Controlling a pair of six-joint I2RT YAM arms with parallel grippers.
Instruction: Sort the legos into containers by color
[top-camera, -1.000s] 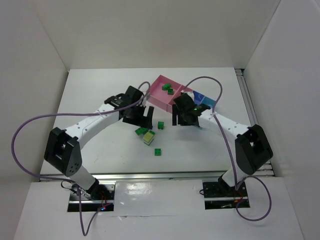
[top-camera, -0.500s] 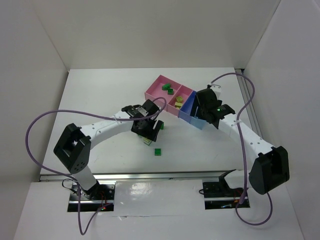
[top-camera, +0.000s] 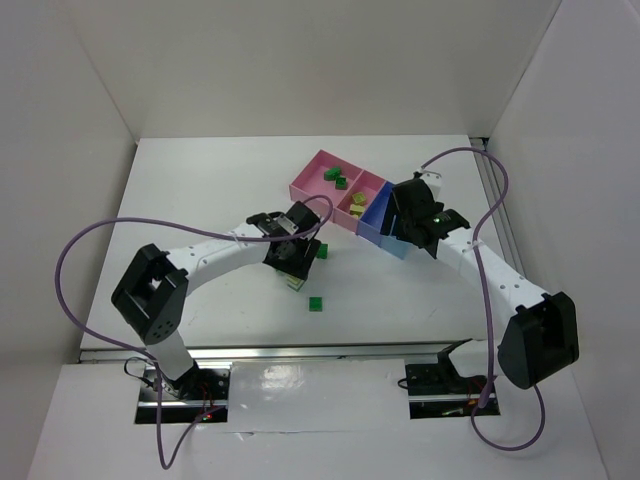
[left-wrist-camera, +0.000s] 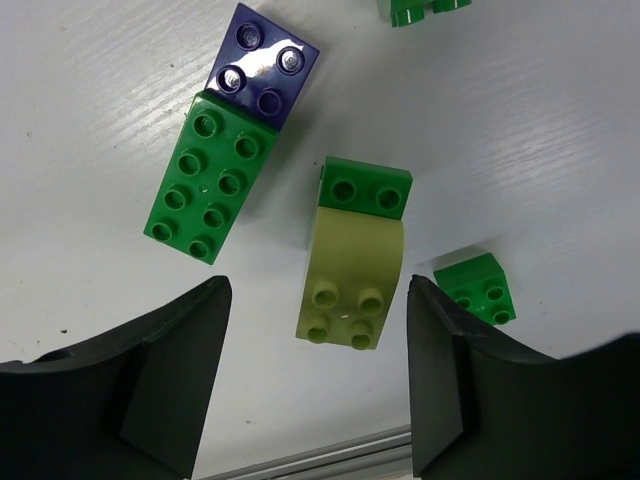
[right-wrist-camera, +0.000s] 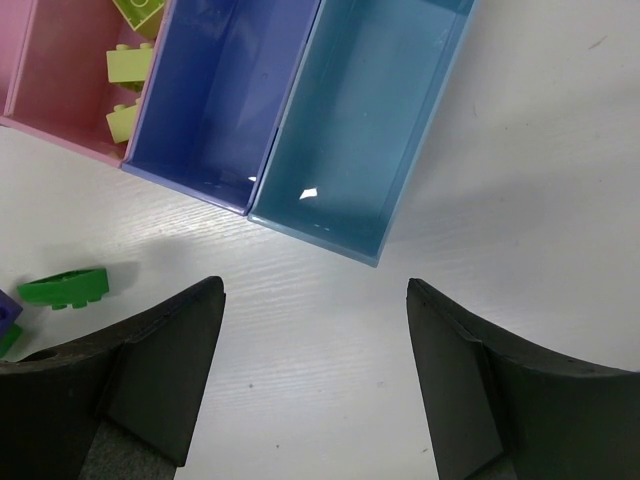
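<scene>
I am holding the left tool (left-wrist-camera: 317, 300) spread above the yellow brick (left-wrist-camera: 352, 265), judging that straddling and clamping come next; the right tool (right-wrist-camera: 315, 300) is hanging spread, empty.

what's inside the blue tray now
Nothing seen inside: the blue tray shows bare floor in the right wrist view. Its far end runs out of frame, unseen.

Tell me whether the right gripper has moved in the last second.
Yes. The right gripper has shifted rightward, away from the lone green lego and toward the table's right rail, now by the blue tray.
</scene>
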